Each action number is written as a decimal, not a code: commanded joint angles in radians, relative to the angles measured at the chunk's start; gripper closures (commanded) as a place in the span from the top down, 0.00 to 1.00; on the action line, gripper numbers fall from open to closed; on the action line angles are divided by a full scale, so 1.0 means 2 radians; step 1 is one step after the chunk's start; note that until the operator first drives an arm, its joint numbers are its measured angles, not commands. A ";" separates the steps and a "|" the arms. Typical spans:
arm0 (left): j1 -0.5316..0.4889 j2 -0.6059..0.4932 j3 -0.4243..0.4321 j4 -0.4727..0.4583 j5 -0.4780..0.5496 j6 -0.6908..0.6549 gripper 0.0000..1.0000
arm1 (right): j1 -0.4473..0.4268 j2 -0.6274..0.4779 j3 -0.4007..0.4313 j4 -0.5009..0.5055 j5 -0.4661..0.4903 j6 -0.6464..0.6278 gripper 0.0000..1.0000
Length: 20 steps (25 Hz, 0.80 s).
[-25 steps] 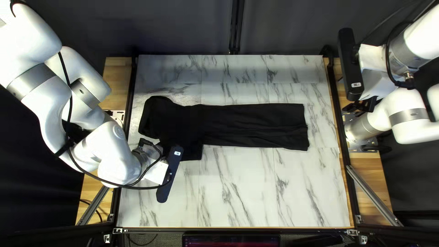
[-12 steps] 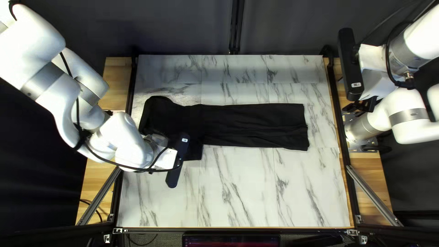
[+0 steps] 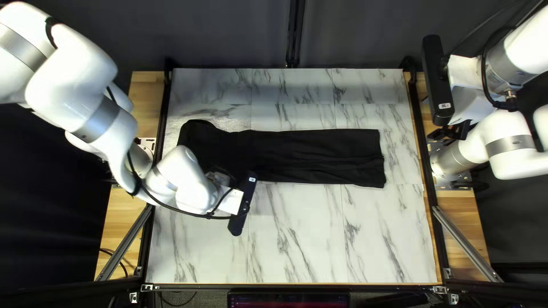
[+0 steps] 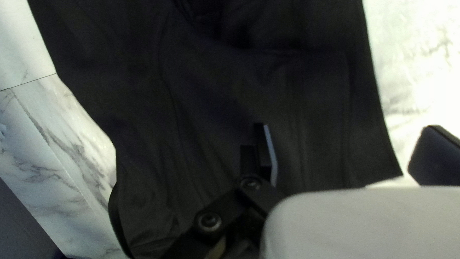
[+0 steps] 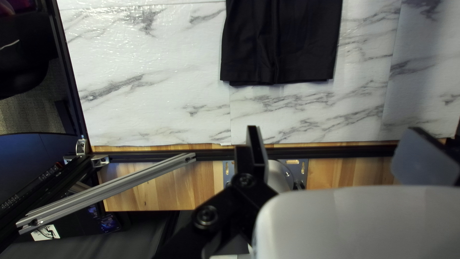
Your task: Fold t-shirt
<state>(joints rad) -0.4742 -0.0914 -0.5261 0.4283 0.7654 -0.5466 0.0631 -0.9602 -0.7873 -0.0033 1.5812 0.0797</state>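
- While the black t-shirt (image 3: 319, 157) lies as a long strip across the table (image 3: 302, 245), its wider part sits at the left and its narrower part reaches right.
- My left hand (image 3: 229, 202) is spread wide above the near side of that wider part, pinching nothing.
- My right hand (image 3: 451, 132) hangs at the right, also spread, well apart from the t-shirt.
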 commanded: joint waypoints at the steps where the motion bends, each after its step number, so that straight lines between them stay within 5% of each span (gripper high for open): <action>1: 0.008 0.019 -0.008 0.008 -0.007 -0.010 0.77 | 0.000 0.000 0.000 0.000 0.000 0.000 1.00; 3: 0.014 0.025 -0.005 0.012 -0.014 -0.015 0.62 | 0.000 0.000 0.000 0.000 0.000 0.000 1.00; 5: 0.017 0.028 -0.002 0.015 -0.021 -0.022 0.07 | 0.000 0.000 0.000 0.000 0.000 0.000 1.00; 8: 0.021 0.027 0.005 0.018 -0.031 -0.035 0.00 | 0.000 0.000 0.000 0.000 0.000 0.000 1.00; 20: 0.008 0.000 0.010 0.007 -0.013 -0.051 0.00 | 0.000 0.000 0.000 0.000 0.000 0.000 1.00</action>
<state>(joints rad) -0.4433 -0.0708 -0.5000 0.4538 0.7131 -0.6515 0.0631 -0.9602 -0.7873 -0.0033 1.5812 0.0797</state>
